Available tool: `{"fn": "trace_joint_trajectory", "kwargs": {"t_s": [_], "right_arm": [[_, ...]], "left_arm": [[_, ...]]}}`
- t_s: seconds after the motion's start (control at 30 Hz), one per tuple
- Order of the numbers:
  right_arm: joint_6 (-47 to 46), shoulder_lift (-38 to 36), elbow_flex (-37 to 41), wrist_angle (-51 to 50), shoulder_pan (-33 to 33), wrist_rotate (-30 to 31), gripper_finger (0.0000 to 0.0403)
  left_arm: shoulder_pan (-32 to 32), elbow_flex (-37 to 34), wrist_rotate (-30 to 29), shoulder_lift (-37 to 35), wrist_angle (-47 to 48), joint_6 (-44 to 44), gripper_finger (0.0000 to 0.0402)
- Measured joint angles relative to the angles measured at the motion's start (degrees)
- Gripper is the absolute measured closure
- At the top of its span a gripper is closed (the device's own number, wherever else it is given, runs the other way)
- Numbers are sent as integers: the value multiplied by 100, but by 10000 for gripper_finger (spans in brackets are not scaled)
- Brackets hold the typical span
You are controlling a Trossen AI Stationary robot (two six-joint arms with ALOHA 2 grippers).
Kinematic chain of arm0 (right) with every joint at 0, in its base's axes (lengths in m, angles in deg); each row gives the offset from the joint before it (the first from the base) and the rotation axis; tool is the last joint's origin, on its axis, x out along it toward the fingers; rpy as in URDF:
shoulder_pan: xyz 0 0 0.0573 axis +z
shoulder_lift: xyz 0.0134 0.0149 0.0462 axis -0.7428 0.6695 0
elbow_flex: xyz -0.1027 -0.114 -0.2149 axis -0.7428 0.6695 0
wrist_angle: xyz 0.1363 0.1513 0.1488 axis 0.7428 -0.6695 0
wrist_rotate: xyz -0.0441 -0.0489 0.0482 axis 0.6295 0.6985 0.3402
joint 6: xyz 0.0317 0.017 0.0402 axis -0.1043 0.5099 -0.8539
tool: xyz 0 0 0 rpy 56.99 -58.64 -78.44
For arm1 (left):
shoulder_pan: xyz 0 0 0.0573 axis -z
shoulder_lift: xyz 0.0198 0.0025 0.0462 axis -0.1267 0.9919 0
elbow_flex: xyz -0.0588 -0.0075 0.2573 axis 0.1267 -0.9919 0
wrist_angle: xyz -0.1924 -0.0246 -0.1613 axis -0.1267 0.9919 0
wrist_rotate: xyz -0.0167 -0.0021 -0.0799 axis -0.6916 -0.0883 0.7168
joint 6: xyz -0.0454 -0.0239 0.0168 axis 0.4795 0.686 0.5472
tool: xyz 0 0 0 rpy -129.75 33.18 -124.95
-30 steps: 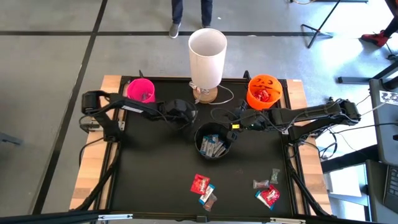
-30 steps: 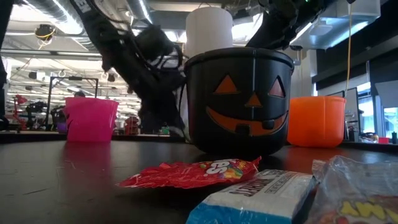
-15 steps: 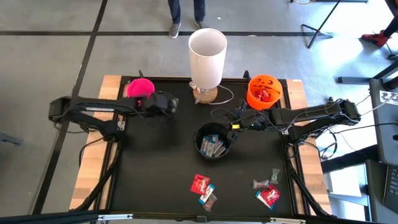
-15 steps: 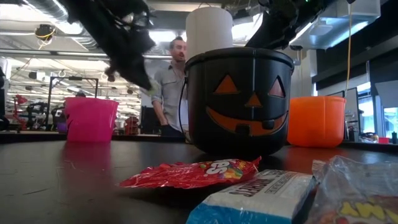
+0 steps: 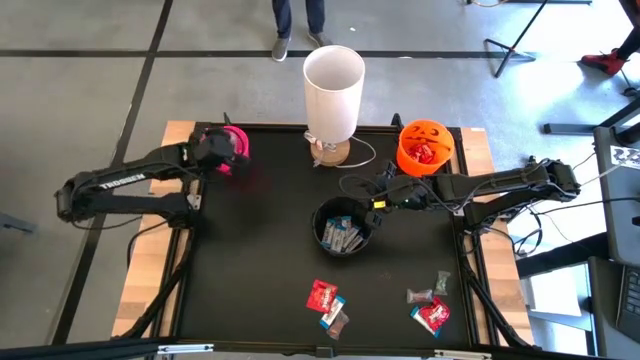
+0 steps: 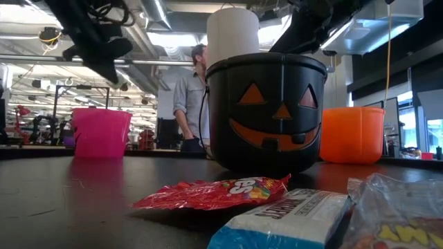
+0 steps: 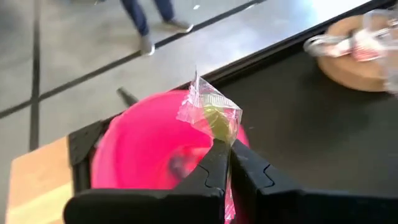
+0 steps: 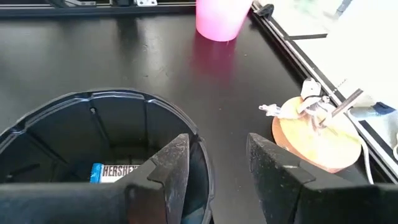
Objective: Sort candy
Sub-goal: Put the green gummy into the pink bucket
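My left gripper [image 7: 225,146] is shut on a clear-wrapped yellowish sweet [image 7: 211,115] and hovers over the pink cup [image 7: 155,155], at the table's far left [image 5: 222,150]. In the low view it hangs above that cup [image 6: 101,133]. My right gripper [image 8: 217,155] is open at the far right rim of the black pumpkin bucket [image 5: 343,228], which holds blue-and-white bars [image 8: 118,171]; one finger is over the inside, one outside. Loose candy lies by the near edge: red packets [image 5: 322,295] [image 5: 434,315] and a brownish wrapper [image 5: 338,322]. My left gripper pinches the sweet's wrapper by its lower edge [image 7: 222,138] between the two fingertips. The rest of the wrapper stands out beyond the fingertips. The sweet is lifted clear, over the pink cup's mouth.
The orange pumpkin bucket [image 5: 424,146] with red packets stands at the far right. A tall white cylinder [image 5: 333,80] on a wooden disc [image 8: 317,134] stands at the far edge's middle. A person [image 6: 188,97] stands beyond the table. Bare black tabletop lies at the near left.
My left arm has swung from beside the black bucket toward the table's far left corner and now stands over the pink cup, staying shut. My right arm and the candy on the table have kept still.
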Motion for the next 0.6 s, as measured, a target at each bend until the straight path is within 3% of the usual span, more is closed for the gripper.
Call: {"fn": "trace_joint_trajectory", "kwargs": {"t_s": [0.37,0.6], "right_arm": [[100,0,0,19,2,-24,242],[107,0,0,19,2,-61,242]], "left_arm": [[-1293,-1,197,-23,237,-413,398],[-1873,0,625,-23,219,-804,328]]}}
